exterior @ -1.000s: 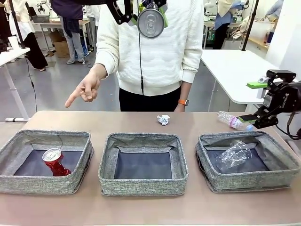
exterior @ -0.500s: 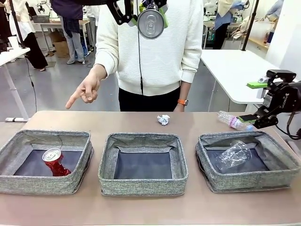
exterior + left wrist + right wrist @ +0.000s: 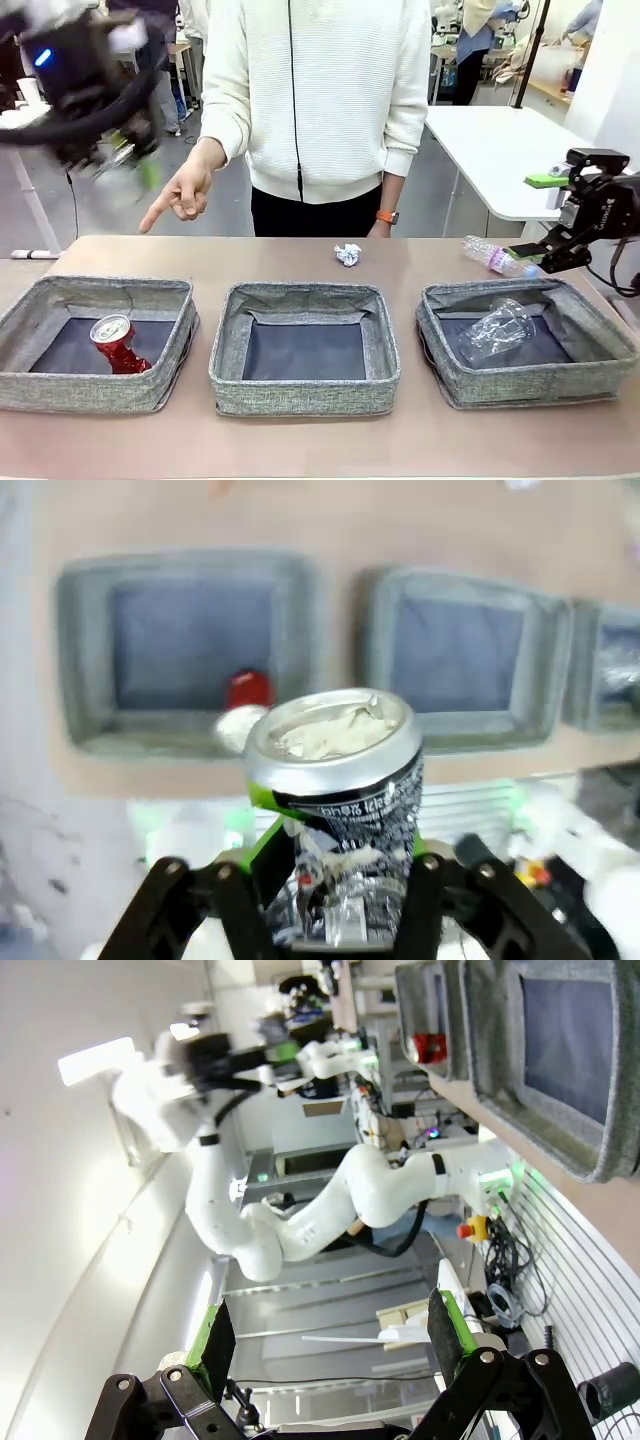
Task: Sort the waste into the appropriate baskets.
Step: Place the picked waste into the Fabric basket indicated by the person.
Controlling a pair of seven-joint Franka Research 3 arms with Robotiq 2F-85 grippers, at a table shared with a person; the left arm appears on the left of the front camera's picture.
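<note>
The left arm (image 3: 85, 70) shows as a blur high above the left end of the surface (image 3: 300, 445), and its jaws are clamped narrowly on the silver-dark can (image 3: 345, 790), gripping its lower body with the torn-open top facing away from the wrist. In the wrist view the can hangs over the near rims of the left basket (image 3: 60, 385) and the middle basket (image 3: 300, 395). The crushed red can (image 3: 118, 343) lies tilted on the dark bottom of the left basket, while the middle one shows a bare bottom. The clear plastic cup (image 3: 497, 330) lies on its side in the right basket (image 3: 520, 390). Beyond the baskets, the crumpled white paper ball (image 3: 347, 254) sits on the surface near the far edge, and the clear bottle (image 3: 492, 256) lies on its side just behind the right basket. The right arm (image 3: 600, 215) hovers at the right edge with its jaws spread wide and holding nothing, the lower green pad just beside the bottle's end. A person in a white sweater stands at the far side, 1 hand (image 3: 180, 195) pointing down toward the left basket
</note>
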